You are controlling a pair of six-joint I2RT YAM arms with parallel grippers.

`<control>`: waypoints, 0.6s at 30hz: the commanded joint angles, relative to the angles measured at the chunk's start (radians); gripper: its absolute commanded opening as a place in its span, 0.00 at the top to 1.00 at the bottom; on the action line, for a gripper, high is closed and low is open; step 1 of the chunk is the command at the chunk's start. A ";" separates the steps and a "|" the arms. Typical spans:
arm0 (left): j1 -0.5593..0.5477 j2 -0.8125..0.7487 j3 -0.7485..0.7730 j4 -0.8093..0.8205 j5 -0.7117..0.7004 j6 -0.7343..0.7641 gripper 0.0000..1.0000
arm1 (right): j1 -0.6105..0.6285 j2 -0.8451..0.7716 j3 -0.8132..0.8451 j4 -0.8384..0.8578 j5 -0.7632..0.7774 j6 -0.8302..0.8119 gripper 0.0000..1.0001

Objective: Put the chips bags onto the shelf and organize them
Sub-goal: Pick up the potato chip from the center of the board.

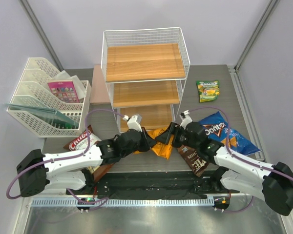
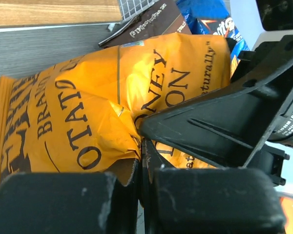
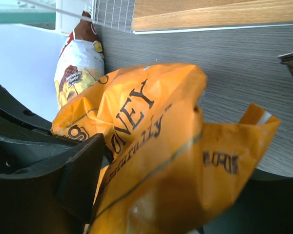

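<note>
The crumpled orange Honey Dijon bag (image 1: 162,143) is held in the air before the shelf (image 1: 145,80), pinched in the left gripper (image 1: 147,142)'s clamped jaws; the right gripper (image 1: 170,134)'s jaws stand apart around its other side.

A white mesh file tray (image 1: 34,114) holds a pink card packet (image 1: 63,91) and green sheets (image 1: 36,111)
</note>
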 commanded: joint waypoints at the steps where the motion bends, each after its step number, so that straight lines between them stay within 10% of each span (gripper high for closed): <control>1: -0.001 -0.041 -0.010 0.072 0.019 0.016 1.00 | 0.063 0.012 0.017 0.112 0.071 -0.013 0.43; 5: -0.001 -0.057 -0.014 0.045 0.013 0.031 0.99 | 0.102 -0.024 0.023 0.077 0.129 -0.028 0.76; 7: 0.000 -0.067 -0.014 0.023 0.011 0.043 0.78 | 0.109 -0.041 0.037 0.037 0.137 -0.045 0.93; 12: -0.001 -0.122 -0.019 -0.040 0.001 0.056 0.40 | 0.114 -0.081 0.037 -0.005 0.146 -0.056 0.99; 18: -0.001 -0.233 -0.036 -0.186 -0.103 0.037 0.29 | 0.116 -0.100 0.089 -0.061 0.133 -0.072 0.99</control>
